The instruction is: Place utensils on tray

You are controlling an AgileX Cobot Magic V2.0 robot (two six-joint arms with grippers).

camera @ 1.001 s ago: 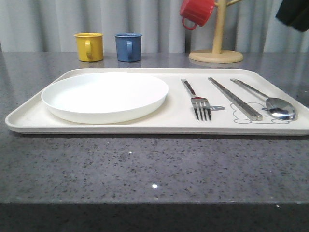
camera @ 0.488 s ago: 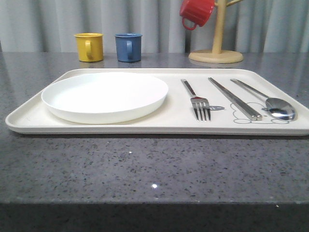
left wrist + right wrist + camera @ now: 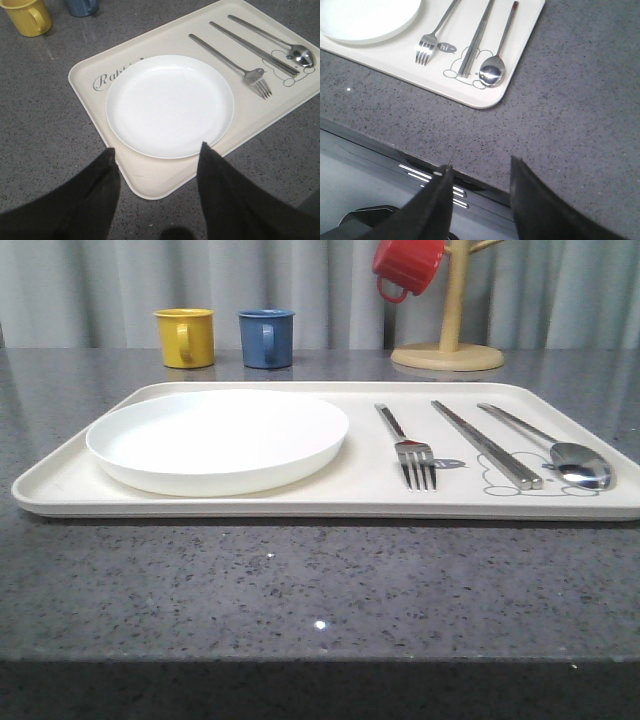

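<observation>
The cream tray (image 3: 250, 502) lies across the grey table, with a round white plate (image 3: 217, 438) on its left half. To the right of the plate lie the fork (image 3: 408, 447), the chopsticks (image 3: 487, 443) and the spoon (image 3: 560, 451), side by side. In the left wrist view my left gripper (image 3: 157, 150) hangs open above the tray's near left corner (image 3: 160, 187), with the plate (image 3: 170, 106) just beyond it. In the right wrist view my right gripper (image 3: 480, 165) is open over the table's front edge, apart from the spoon (image 3: 492, 70), chopsticks (image 3: 476, 37) and fork (image 3: 427, 47).
A yellow mug (image 3: 185, 337) and a blue mug (image 3: 266, 337) stand behind the tray at the back left. A wooden mug stand (image 3: 448, 352) with a red mug (image 3: 406, 265) hanging on it is at the back right. Bare table lies in front of the tray.
A dark arm part at the upper right corner of the front view one second ago has left that view. The plate and utensils have not moved.
</observation>
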